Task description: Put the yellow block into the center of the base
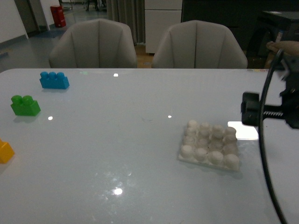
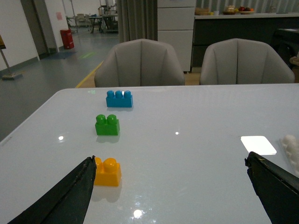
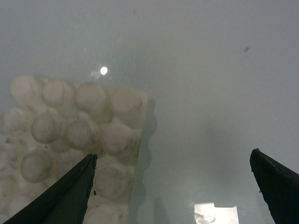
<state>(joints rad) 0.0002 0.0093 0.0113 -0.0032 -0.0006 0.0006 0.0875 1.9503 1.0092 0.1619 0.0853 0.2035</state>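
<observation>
Table [image 1: 117, 154], pale and glossy, one. Yellow block [image 2: 107, 171], one, two studs: it stands on the table at the far left edge of the front view, nearest the robot in a row of three bricks. It is free of any grasp. Green brick [image 2: 107, 125], one, two studs, next in the row. Blue brick [image 2: 119, 99], one, three studs, farthest. Base [image 1: 210, 144], one, white, sixteen studs in four rows of four: it lies right of centre, well apart from the yellow block, with no brick on it. Bright white rounded rectangle [image 1: 243, 130], one, just beside the base on its far right. Chairs [image 1: 93, 44], two, behind the table. Left tool [image 2: 169, 161], one, fingers spread wide and holding nothing; the yellow block sits just ahead of it, close by one finger [image 2: 70, 196] instead of centred in the gap. Its long axis runs along the line between the fingers. Right tool [image 3: 173, 154], one, likewise spread and empty, hanging over an edge of the base. Judged nearer to the block: the left arm, which would need to shift sideways to centre it.
</observation>
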